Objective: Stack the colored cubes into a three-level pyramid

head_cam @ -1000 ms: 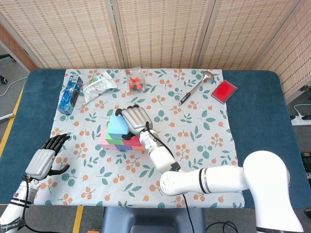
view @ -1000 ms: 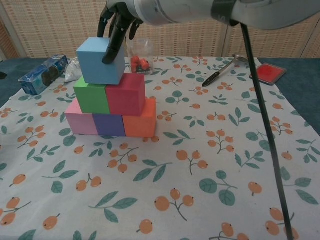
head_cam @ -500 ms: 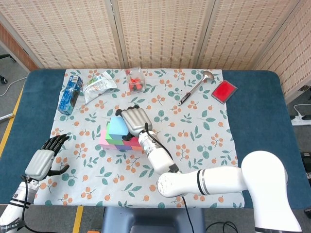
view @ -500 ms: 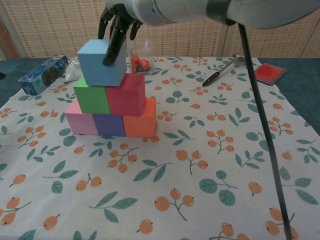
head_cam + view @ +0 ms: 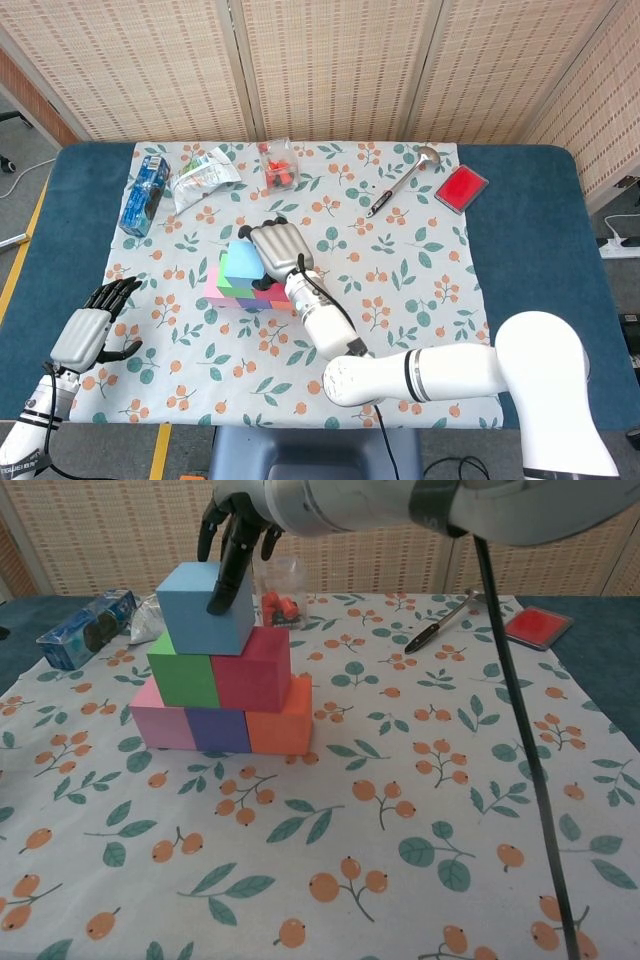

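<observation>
The pyramid stands left of centre on the floral cloth. Its base is a pink cube (image 5: 160, 727), a purple cube (image 5: 218, 730) and an orange cube (image 5: 282, 725). A green cube (image 5: 182, 678) and a red cube (image 5: 250, 670) form the second level. On top sits a blue cube (image 5: 200, 605) (image 5: 242, 262), slightly turned. My right hand (image 5: 235, 530) (image 5: 278, 245) reaches down from above and grips it, one finger on its front face and others behind it. My left hand (image 5: 88, 330) rests open at the table's near left edge, far from the cubes.
A blue packet (image 5: 145, 192), a white-green bag (image 5: 205, 172) and a clear pack of red pieces (image 5: 278, 168) lie behind the pyramid. A spoon (image 5: 403, 178) and a red box (image 5: 461, 188) are at the back right.
The blue cube has shifted slightly to the right on the second level with my right hand on it. The left hand has not moved.
</observation>
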{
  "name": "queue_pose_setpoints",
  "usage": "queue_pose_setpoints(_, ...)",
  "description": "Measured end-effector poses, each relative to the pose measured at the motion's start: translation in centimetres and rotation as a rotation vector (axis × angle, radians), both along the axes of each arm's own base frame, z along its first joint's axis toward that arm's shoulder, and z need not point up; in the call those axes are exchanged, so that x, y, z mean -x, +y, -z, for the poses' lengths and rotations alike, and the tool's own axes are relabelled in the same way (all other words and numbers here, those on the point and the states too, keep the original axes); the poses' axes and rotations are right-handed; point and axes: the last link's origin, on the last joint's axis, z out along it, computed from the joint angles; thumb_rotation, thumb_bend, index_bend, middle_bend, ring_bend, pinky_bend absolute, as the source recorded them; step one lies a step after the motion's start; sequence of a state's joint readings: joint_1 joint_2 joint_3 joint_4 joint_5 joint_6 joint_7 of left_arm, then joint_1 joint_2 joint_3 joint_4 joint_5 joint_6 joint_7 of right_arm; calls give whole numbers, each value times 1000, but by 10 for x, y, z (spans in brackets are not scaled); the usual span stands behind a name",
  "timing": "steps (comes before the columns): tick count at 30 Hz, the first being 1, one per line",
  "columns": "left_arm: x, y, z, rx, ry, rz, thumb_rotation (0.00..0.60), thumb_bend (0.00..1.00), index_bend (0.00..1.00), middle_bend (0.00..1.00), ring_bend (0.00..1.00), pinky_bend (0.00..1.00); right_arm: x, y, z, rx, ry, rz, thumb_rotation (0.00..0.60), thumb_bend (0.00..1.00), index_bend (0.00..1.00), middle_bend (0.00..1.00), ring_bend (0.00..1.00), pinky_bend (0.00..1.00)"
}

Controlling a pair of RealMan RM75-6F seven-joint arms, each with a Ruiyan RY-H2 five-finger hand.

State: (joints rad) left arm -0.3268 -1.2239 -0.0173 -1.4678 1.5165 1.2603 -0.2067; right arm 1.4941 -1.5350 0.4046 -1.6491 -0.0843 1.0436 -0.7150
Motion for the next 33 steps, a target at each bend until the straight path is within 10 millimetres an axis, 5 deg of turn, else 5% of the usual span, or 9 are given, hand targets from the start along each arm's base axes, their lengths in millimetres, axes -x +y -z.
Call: queue_pose_setpoints(33, 1, 1, 2, 6, -2, -6, 600, 250, 71, 30, 0, 90, 5, -2, 4, -7, 12, 17, 600, 196, 168, 371, 156, 110)
